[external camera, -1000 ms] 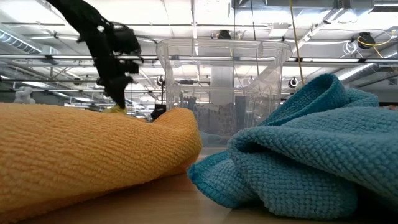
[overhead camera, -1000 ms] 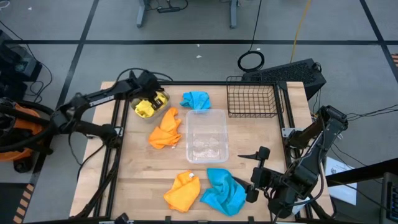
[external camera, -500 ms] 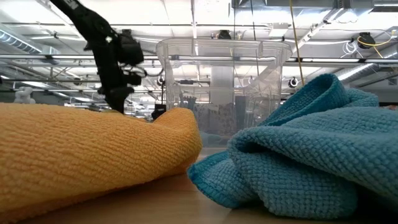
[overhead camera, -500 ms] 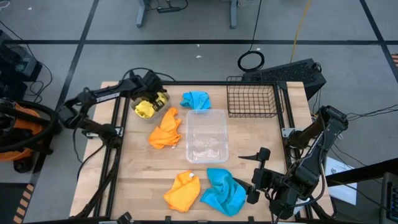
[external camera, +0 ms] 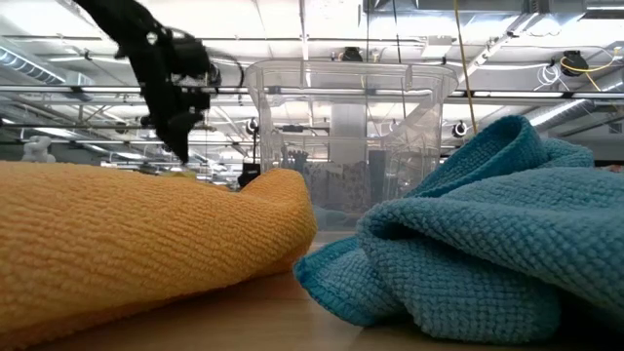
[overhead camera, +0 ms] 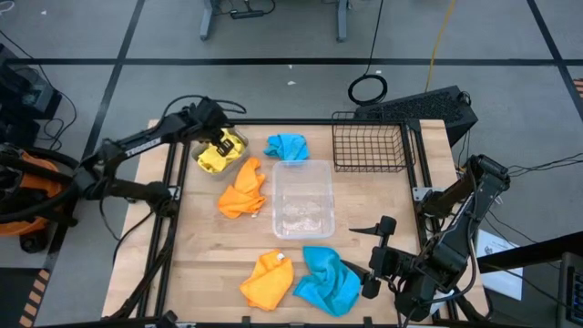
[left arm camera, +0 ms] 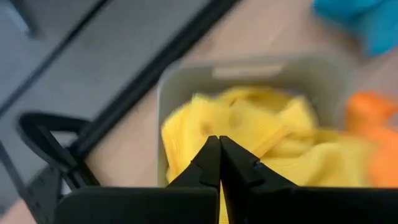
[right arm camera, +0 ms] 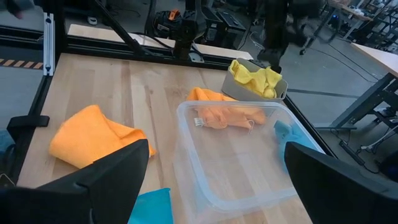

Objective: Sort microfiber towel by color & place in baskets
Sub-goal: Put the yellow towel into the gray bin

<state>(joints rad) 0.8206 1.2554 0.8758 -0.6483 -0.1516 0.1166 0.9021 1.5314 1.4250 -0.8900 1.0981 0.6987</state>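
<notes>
One camera looks straight down on the whole table (overhead camera: 209, 264). Another sits at tabletop level, close behind an orange towel (external camera: 127, 244). Both wrist cameras look forward and share the grey bin (left arm camera: 249, 71).

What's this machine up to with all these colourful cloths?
It is sorting towels by colour into containers. The left gripper, fingers shut and empty, hangs above the grey bin, which holds the yellow towels. Two orange towels and two blue towels lie on the table. The clear tub and the black wire basket are empty. The right gripper waits open at the table's near right corner.
</notes>
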